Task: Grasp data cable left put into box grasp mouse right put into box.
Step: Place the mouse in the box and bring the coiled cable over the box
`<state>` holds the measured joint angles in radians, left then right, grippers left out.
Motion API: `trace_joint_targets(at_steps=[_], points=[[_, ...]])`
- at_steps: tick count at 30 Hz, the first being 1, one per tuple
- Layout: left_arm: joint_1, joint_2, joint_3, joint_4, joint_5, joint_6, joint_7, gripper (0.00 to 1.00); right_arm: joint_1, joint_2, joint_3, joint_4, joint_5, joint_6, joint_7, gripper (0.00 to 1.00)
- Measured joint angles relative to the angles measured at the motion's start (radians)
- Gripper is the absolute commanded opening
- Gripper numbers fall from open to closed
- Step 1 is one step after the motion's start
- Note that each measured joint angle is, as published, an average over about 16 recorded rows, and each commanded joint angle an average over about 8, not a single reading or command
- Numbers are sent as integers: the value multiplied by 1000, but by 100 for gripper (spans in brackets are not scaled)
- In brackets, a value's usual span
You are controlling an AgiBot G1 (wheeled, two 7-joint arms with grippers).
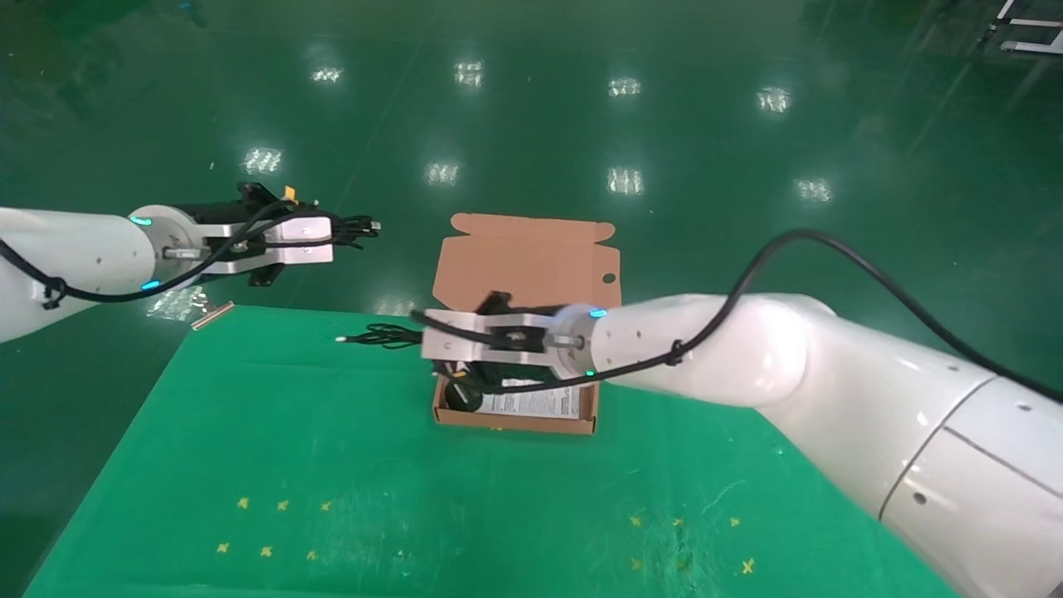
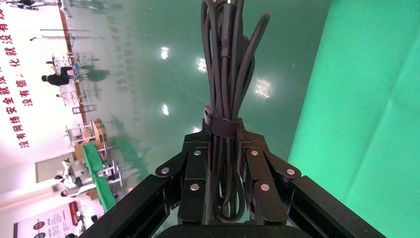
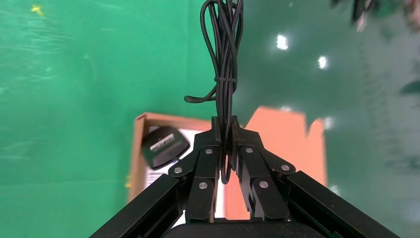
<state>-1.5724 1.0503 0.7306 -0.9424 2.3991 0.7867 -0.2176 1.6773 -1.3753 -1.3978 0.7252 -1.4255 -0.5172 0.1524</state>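
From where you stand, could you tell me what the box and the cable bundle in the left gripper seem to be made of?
The box looks like matte salmon-orange cardboard: thin die-cut flap with tabs and a punched hole. The data cable, clamped in the left gripper, seems rubber- or plastic-jacketed, smooth black with a dull sheen, tied by a dark, fabric-looking strap.

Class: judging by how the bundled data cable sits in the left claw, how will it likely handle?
The data cable probably flops: thin loops. A strap binds it, so the left claw likely carries it whole.
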Motion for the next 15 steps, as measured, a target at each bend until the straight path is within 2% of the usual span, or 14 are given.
trace_joint_targets(at_steps=[7,13,15], points=[[0,0,0,0,0,0,0,0,-19,1,-36,-72,62,15,88,0],[0,0,0,-1,0,0,-1,0,-18,0,-78,-120,69,25,163,1],[0,0,0,-1,0,0,-1,0,-17,0,-92,-132,65,30,184,26]])
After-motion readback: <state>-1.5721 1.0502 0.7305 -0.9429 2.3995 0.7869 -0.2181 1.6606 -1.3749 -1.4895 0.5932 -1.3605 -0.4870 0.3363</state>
